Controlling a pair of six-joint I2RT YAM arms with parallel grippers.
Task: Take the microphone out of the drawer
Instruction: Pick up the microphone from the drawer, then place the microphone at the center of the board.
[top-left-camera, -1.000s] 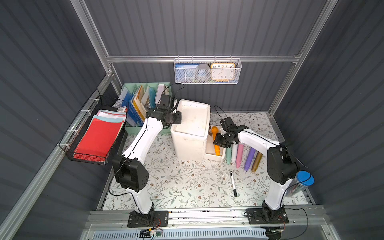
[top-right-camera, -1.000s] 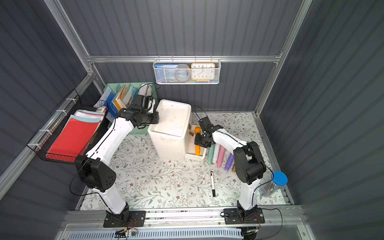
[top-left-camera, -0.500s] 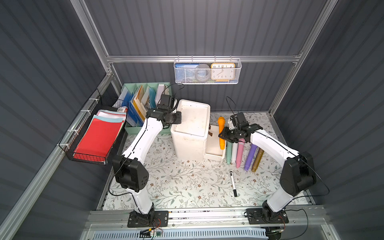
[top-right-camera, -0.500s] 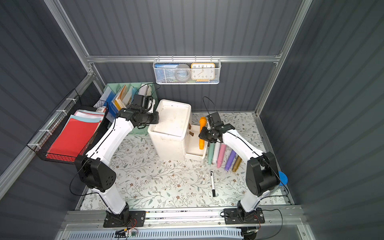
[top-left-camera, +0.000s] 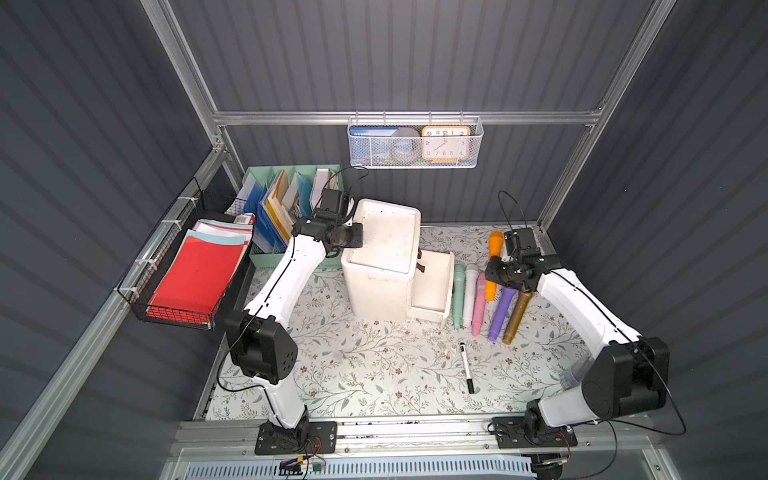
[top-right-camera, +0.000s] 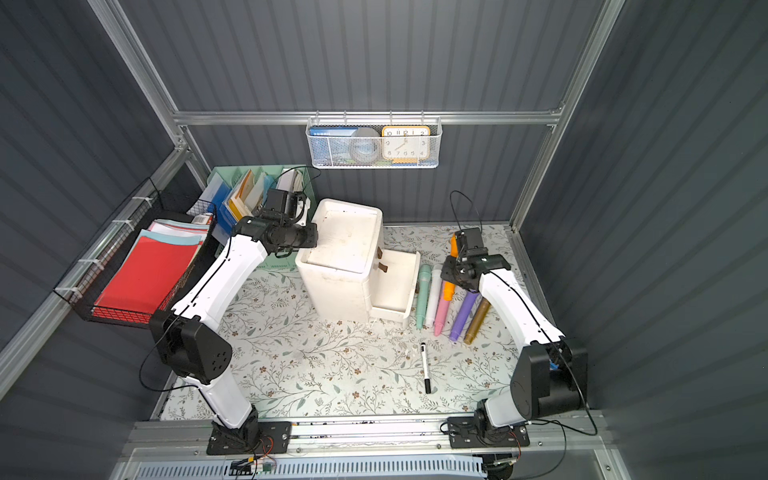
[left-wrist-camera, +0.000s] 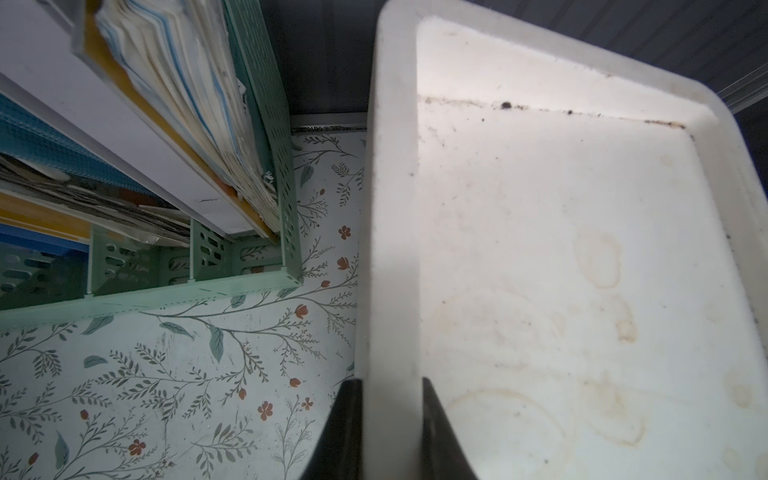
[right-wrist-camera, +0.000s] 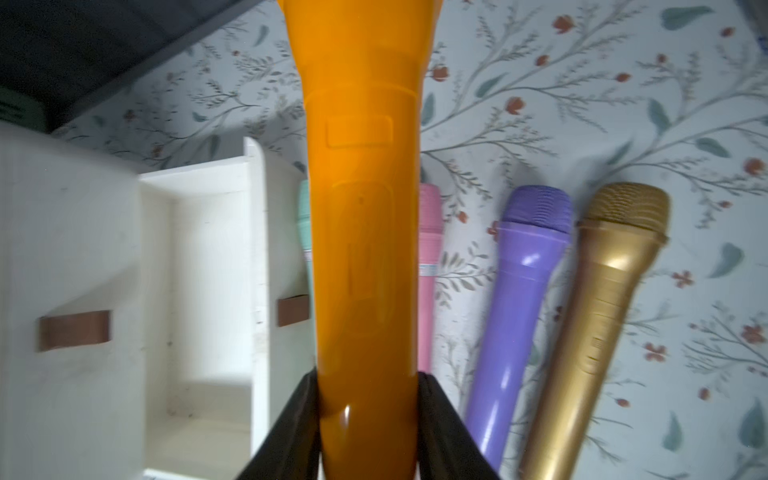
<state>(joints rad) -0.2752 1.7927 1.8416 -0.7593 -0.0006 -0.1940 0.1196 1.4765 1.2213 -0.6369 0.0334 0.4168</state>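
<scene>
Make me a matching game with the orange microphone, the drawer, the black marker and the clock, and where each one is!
1 orange microphone
2 drawer
3 black marker
4 clock

A in the wire basket on the wall
B pulled open
C held by the right gripper
D lying alone at the front of the flowery mat

Pairs: 1-C, 2-B, 3-D, 4-A

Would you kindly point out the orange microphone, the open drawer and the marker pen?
orange microphone (right-wrist-camera: 361, 208): in the right wrist view, middle of its handle.
open drawer (top-left-camera: 432, 286): in a top view, its bare inner floor.
marker pen (top-left-camera: 466, 368): in a top view, middle of its barrel.
</scene>
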